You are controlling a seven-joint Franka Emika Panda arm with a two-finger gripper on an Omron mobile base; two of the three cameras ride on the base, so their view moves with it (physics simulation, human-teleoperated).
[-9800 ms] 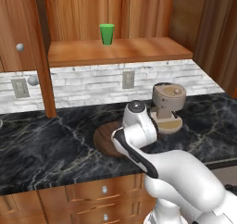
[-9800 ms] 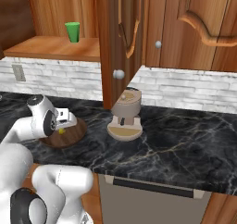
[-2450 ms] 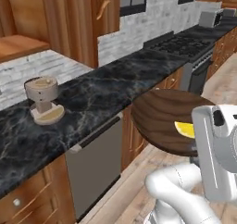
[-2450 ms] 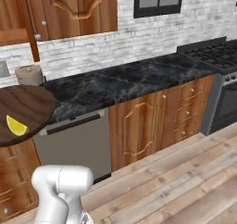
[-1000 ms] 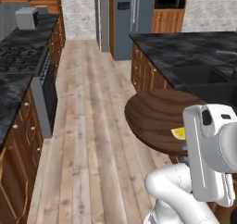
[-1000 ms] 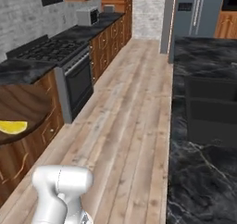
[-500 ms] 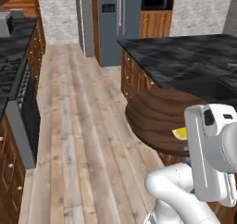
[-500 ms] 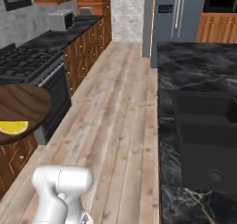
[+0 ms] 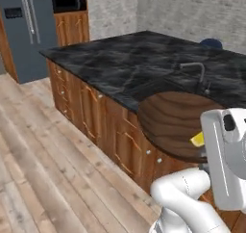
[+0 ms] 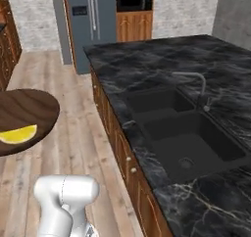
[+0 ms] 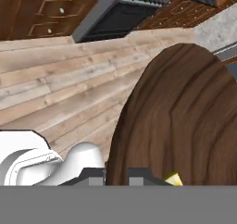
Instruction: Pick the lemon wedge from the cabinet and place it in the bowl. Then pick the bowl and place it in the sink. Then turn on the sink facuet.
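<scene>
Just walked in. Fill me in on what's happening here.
The robot arm carries the wooden bowl off the counter, the jaws shut on its rim, with the lemon wedge lying inside. It faces the kitchen island, where the black two-basin sink and its faucet wait. The bowl is not yet over the sink.

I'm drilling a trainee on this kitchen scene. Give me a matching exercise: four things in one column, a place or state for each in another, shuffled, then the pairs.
1. lemon wedge
2. bowl
3. sink
4. faucet

A. set into the dark marbled counter
B. lying inside the bowl
C. held up off the counter
D. standing behind the basins

Pairs: 1-B, 2-C, 3-A, 4-D
</scene>
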